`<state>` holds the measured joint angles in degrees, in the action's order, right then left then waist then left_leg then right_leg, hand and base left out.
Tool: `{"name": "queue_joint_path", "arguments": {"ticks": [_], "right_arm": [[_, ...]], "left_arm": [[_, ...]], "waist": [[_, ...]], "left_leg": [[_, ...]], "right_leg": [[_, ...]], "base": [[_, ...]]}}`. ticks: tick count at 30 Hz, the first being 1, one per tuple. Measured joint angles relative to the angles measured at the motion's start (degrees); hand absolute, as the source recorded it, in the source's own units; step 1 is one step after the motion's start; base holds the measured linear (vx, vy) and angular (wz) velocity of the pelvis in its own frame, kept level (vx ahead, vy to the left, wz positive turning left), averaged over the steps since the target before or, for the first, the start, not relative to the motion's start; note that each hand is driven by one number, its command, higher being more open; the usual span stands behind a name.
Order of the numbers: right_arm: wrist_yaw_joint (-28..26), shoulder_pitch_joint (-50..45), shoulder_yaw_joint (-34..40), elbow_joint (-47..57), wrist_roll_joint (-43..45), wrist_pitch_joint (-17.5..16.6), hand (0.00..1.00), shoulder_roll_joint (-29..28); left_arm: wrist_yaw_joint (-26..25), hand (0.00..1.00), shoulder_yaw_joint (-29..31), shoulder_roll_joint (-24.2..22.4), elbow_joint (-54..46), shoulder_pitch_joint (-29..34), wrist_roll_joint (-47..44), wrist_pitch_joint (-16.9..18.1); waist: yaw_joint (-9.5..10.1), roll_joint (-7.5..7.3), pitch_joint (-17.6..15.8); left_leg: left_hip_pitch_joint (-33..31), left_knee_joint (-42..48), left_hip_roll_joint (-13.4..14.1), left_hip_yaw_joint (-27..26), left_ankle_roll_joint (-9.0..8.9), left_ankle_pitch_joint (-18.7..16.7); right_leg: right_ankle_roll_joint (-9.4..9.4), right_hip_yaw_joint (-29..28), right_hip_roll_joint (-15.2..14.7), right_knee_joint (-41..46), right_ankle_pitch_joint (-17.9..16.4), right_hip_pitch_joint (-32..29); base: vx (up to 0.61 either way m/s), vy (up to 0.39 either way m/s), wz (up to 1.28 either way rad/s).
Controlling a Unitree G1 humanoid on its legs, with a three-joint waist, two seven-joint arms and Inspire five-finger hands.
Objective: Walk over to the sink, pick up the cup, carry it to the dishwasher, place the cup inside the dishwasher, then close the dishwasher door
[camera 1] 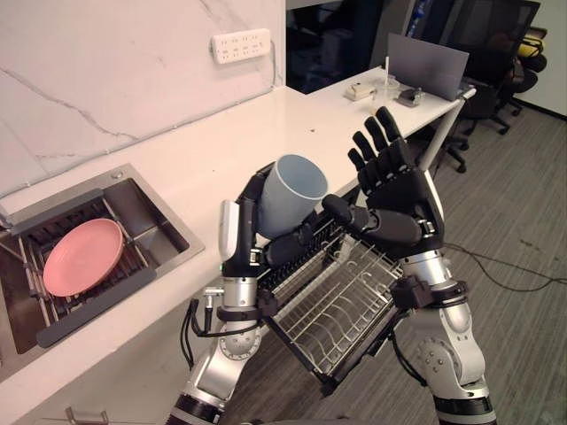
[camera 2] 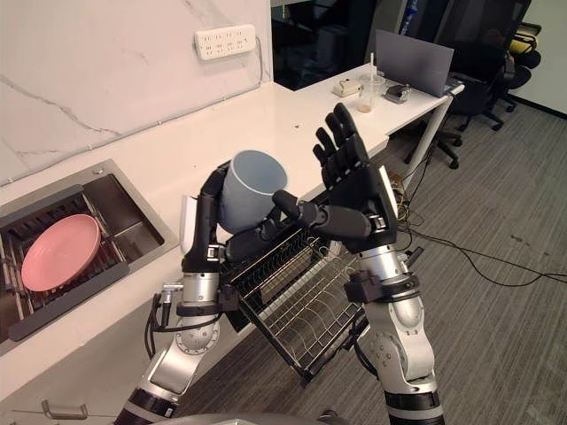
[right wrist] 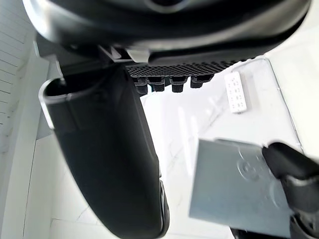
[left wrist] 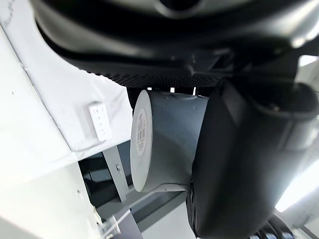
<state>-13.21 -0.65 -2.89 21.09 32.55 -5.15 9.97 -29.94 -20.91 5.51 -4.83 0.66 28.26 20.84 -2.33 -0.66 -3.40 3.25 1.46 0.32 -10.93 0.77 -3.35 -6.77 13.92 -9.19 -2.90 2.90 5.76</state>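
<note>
A pale blue-grey cup (camera 1: pixel 288 193) is held up in my left hand (camera 1: pixel 248 232), whose fingers and thumb curl round its side; the mouth tilts up and to the right. In the left wrist view the cup (left wrist: pixel 164 144) shows its flat base with a label. My right hand (camera 1: pixel 394 181) stands beside the cup with straight raised fingers, its thumb reaching toward the cup's lower side. Below both hands the dishwasher's wire rack (camera 1: pixel 341 305) is pulled out, with no dishes in it. The right wrist view shows the cup (right wrist: pixel 234 186) past the thumb.
A sink (camera 1: pixel 155 221) is set in the white counter (camera 1: pixel 221 150) at left, with a pink plate (camera 1: pixel 84 257) on its rack. A wall socket strip (camera 1: pixel 241 44) is above. A desk with a laptop (camera 1: pixel 425 66) and office chairs stand at the back right.
</note>
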Motion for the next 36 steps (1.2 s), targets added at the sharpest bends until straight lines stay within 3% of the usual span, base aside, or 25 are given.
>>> {"name": "queue_joint_path", "arguments": {"ticks": [11,20,28,29,36], "right_arm": [[-1.38,0.01,-4.26,0.00,-0.10,3.24,1.00,0.09],[-1.27,0.08,-4.60,-0.65,-0.10,5.23,1.00,0.11],[-0.09,3.40,-5.36,-1.67,0.04,6.14,1.00,1.03],[-0.08,3.69,-5.41,-1.73,0.02,6.16,0.00,1.07],[1.30,4.71,-5.42,-2.30,-0.96,6.47,0.00,1.80]], "left_arm": [[0.43,0.00,-2.19,0.04,-1.42,0.00,-0.03,-0.47],[1.58,0.00,-4.10,0.19,-4.49,-0.08,-0.25,6.08],[5.88,0.00,-3.85,0.28,-4.32,-0.12,-7.21,5.60],[6.21,0.00,-3.87,0.27,-4.32,-0.12,-8.09,5.59],[7.59,0.00,-4.02,0.12,-3.33,-0.23,-11.53,5.39]], "waist": [[-0.18,-0.14,0.94],[-0.21,-0.28,2.74],[-0.16,-0.47,2.83],[-0.15,-0.48,2.84],[-0.15,-1.09,3.14]], "left_leg": [[1.06,-3.64,-0.72,0.06,0.23,2.45],[2.10,-5.69,-1.11,0.30,0.44,3.55],[2.47,-6.42,-1.23,0.28,0.35,4.42],[2.47,-6.43,-1.24,0.29,0.34,4.49],[2.24,-6.42,-1.26,0.37,0.35,4.70]], "right_leg": [[0.02,0.16,-0.28,0.07,-0.01,-0.64],[0.03,0.40,-0.46,0.07,-0.01,-0.49],[0.20,0.45,-0.49,0.09,-0.13,-0.49],[0.21,0.46,-0.48,0.09,-0.13,-0.51],[0.20,0.52,-0.47,0.09,-0.14,-0.82]], "base": [[-0.03,-0.004,0.00],[-0.01,-0.001,0.01],[-0.05,-0.010,0.00],[-0.04,-0.008,0.01],[-0.01,-0.001,0.00]]}}
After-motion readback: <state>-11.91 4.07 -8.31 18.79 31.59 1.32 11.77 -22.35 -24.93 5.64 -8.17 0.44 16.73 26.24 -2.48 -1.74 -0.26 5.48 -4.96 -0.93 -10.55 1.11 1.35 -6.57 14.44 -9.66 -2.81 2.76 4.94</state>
